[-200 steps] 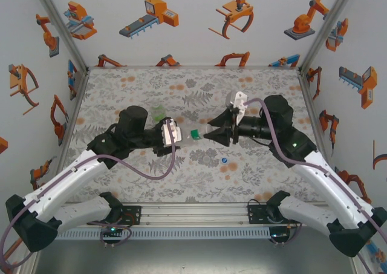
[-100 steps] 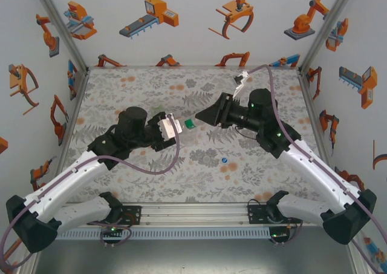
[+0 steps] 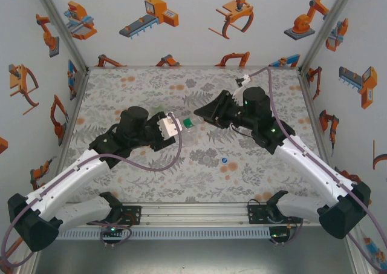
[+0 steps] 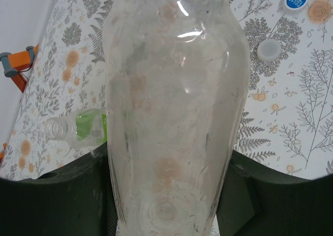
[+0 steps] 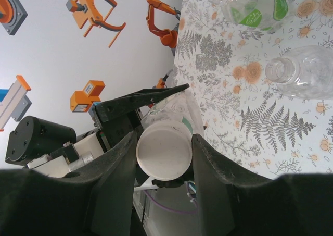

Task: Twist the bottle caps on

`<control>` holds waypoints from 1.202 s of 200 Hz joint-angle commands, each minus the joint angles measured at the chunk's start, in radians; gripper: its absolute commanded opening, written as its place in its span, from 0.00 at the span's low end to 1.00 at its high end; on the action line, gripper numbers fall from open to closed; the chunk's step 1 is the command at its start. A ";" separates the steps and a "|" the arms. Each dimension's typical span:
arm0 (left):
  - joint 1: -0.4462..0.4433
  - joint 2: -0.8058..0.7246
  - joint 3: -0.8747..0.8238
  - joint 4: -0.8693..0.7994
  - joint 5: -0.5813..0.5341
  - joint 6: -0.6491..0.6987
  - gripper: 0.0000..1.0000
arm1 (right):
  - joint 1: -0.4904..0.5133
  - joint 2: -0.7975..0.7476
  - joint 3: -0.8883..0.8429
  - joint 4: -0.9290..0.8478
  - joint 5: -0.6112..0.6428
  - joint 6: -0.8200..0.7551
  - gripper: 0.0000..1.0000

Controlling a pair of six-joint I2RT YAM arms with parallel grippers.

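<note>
Top view: left jaws clamp the clear bottle (image 3: 188, 124) over the desk (image 3: 139, 86), mouth apparently facing the right jaws; left wrist: grip sits on its body; right wrist: jaws pinch the pale cap (image 5: 164, 150), already on the bottle and turned, so let go to re-grip.

The bottle (image 4: 171, 116) is clear with a green band, the cap (image 5: 164, 150) white.
</note>
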 commanded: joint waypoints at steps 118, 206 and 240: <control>-0.011 -0.024 0.009 0.100 0.145 0.009 0.00 | 0.011 -0.180 0.164 -0.207 -0.048 -0.802 0.64; -0.009 -0.028 0.015 0.057 0.406 0.037 0.00 | 0.011 -0.291 0.130 -0.240 -0.492 -1.487 0.64; -0.010 -0.012 0.030 0.024 0.466 0.049 0.00 | 0.012 -0.289 0.125 -0.260 -0.583 -1.604 0.65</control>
